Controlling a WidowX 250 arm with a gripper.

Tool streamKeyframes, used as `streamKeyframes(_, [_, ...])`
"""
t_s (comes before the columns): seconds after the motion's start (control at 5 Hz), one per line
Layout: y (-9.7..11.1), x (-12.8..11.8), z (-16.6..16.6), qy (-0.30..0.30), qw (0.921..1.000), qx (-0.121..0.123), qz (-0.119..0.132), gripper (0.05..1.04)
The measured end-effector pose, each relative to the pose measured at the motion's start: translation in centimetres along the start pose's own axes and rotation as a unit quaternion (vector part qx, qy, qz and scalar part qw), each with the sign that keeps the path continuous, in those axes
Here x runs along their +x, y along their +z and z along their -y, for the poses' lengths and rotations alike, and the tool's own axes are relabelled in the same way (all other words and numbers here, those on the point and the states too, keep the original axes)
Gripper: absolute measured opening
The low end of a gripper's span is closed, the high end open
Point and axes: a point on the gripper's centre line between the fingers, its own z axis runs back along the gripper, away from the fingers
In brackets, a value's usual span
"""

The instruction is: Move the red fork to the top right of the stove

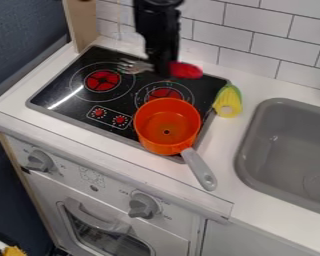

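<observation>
The gripper (164, 69) hangs from the top edge over the back of the black stove (64, 82), shut on the red fork at its middle. To the right of the gripper, the fork's red handle (187, 70) lies across the view of the stove's back edge. Its metal tines (132, 66) point left over the stove's rear part. The gripper hides the stretch between handle and tines.
An orange pot (166, 125) stands on the stove's front right part, its grey handle over the counter's front. A yellow corn toy (227, 102) lies by the stove's right edge. Farther right is a grey sink (289, 145); a tiled wall (246, 59) rises behind.
</observation>
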Motion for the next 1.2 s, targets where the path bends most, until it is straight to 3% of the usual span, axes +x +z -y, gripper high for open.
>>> streamKeyframes(0.2, [-0.6,-1.3,1.5,0.014,0.9998,0.007,0.016,0.363])
streamKeyframes(0.6, [-2.9,-1.3,4.1,0.033,0.9984,0.026,0.039,0.363])
streamKeyframes(0.8, [-4.5,-1.9,4.8,0.024,0.9976,0.044,0.047,0.363])
streamKeyframes(1.2, [-5.4,-2.8,4.8,-0.001,0.9972,0.052,0.053,0.403])
